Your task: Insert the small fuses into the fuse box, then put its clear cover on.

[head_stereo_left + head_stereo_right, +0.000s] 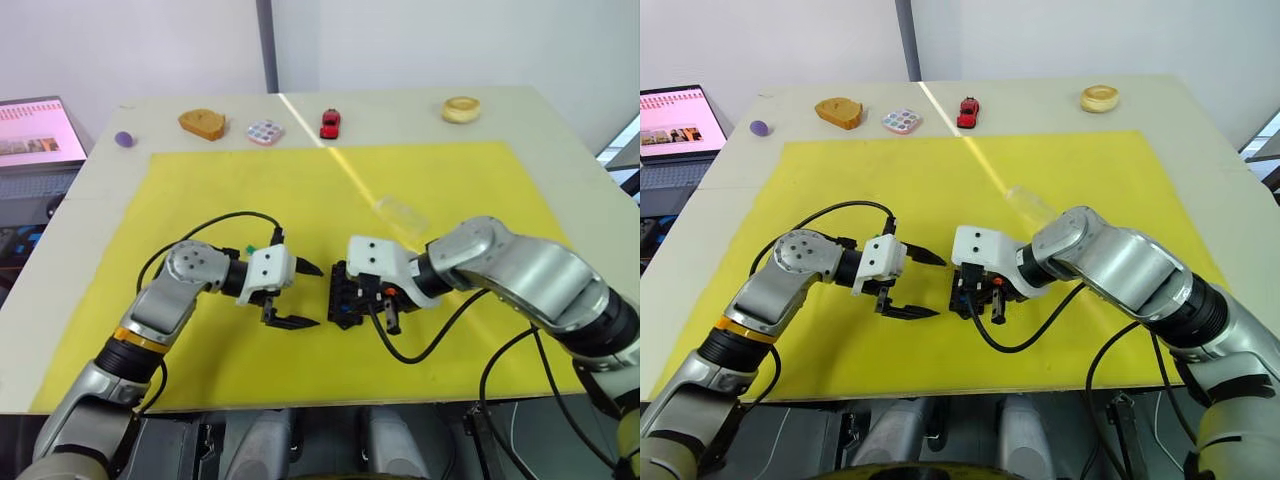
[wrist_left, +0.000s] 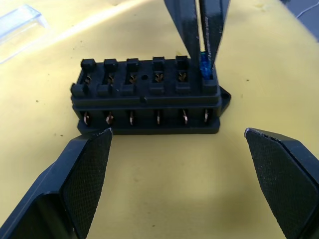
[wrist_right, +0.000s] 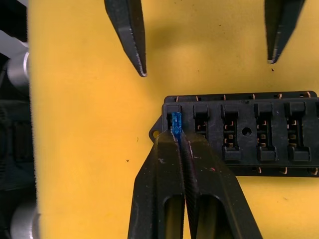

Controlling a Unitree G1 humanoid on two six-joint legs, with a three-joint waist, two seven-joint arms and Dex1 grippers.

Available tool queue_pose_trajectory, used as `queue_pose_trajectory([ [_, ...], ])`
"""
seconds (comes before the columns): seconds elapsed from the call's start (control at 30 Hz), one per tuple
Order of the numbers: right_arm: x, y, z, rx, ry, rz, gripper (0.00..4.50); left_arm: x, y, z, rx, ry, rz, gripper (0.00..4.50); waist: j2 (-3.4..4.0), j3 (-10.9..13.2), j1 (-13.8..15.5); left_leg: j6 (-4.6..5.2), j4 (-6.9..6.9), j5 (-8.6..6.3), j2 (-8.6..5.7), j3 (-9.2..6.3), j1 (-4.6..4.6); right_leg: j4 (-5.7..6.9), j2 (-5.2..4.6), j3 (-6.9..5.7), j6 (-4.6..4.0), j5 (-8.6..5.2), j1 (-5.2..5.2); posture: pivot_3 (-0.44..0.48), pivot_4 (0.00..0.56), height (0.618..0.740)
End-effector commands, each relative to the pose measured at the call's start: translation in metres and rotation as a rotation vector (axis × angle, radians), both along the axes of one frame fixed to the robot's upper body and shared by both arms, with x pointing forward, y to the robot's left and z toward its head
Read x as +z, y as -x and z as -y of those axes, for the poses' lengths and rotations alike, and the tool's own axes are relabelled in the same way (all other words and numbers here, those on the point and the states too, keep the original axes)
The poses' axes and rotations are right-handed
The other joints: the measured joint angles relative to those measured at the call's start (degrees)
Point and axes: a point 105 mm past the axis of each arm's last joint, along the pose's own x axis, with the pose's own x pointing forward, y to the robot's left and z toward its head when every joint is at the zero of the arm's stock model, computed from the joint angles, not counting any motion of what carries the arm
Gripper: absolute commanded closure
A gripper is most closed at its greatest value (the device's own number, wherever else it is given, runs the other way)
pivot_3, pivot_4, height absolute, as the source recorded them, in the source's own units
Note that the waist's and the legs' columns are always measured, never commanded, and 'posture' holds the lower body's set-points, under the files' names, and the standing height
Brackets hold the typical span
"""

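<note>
on the yellow mat (image 1: 300,200), near its middle: small black rectangular plastic fuse box (image 2: 144,97) with one row of slots, lying flat. right gripper (image 3: 177,137) above the box's end slot, black fingers narrow, pinched on a tiny flat blue plastic fuse (image 3: 176,122), its lower edge at the mouth of that slot. right arm reaching in from 4 o'clock, elbow bent, wrist turned down toward the box.

left gripper (image 1: 300,295) just beside the box at its 9 o'clock, apart from it, fingers spread wide and holding nothing, tips pointed at the box. left arm coming from 7 o'clock, forearm low over the mat, wrist roughly level.

small transparent rectangular plastic cover (image 1: 400,213) lying on the mat at 1 o'clock of the box, near but apart.

along the far edge of the pale table (image 1: 560,130), well apart from the box: purple ball (image 1: 124,139), brown bread-like piece (image 1: 202,124), round multicoloured dotted disc (image 1: 265,131), red toy car (image 1: 330,123), beige ring (image 1: 461,109).
</note>
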Motion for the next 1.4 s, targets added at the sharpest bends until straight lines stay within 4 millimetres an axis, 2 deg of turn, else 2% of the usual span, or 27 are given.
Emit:
queue_pose_trajectory([
  [0.03, -0.006, 0.0, -0.002, 0.011, 0.035, 0.048, 4.5, 0.004, 0.0, 0.004, -0.018, 0.002, 0.032, 0.04, 0.0, 0.0, 0.0, 0.0, 0.0, 0.0, 0.0, 0.0, 0.0, 0.01, 0.0, 0.0, 0.0, 0.0, 0.0, 0.0, 0.15, 0.74],
  [0.63, 0.001, 0.0, 0.001, 0.073, 0.064, 0.13, 4.5, 0.005, -0.003, 0.004, -0.008, 0.0, 0.04, 0.04, 0.0, 0.0, 0.0, 0.0, 0.05, 0.0, 0.0, -0.01, 0.03, 0.02, 0.01, -0.02, 0.0, 0.0, 0.04, 0.0, 0.15, 0.74],
  [0.73, 0.003, 0.002, 0.001, 0.082, 0.057, 0.125, 3.63, 0.005, -0.004, 0.004, -0.011, -0.003, 0.041, 0.0, 0.0, 0.0, 0.0, 0.0, 0.05, 0.0, 0.0, -0.01, 0.03, 0.03, 0.01, -0.03, 0.0, 0.0, 0.04, 0.0, 0.15, 0.74],
  [0.97, 0.011, 0.003, 0.0, 0.093, 0.033, 0.125, 3.63, 0.005, -0.005, 0.004, -0.016, -0.008, 0.04, 0.0, 0.0, 0.0, 0.1, 0.0, 0.06, 0.0, -0.01, -0.02, 0.02, 0.03, 0.01, -0.04, 0.0, 0.0, 0.04, 0.0, 0.15, 0.74],
  [1.3, 0.034, 0.004, 0.0, 0.09, -0.068, 0.127, 3.63, 0.006, -0.005, 0.005, -0.017, -0.004, 0.05, 0.0, 0.0, 0.0, 0.1, 0.0, 0.08, 0.0, -0.01, -0.03, 0.01, 0.05, 0.01, -0.04, 0.0, 0.0, 0.04, 0.0, 0.15, 0.74],
  [1.4, 0.032, 0.003, -0.001, 0.083, -0.087, 0.121, 4.46, 0.006, -0.004, 0.005, -0.02, -0.003, 0.048, 0.0, 0.0, 0.0, 0.1, 0.01, 0.09, 0.0, -0.01, -0.04, 0.01, 0.05, 0.01, -0.05, 0.0, 0.0, 0.05, 0.0, 0.15, 0.74],
])
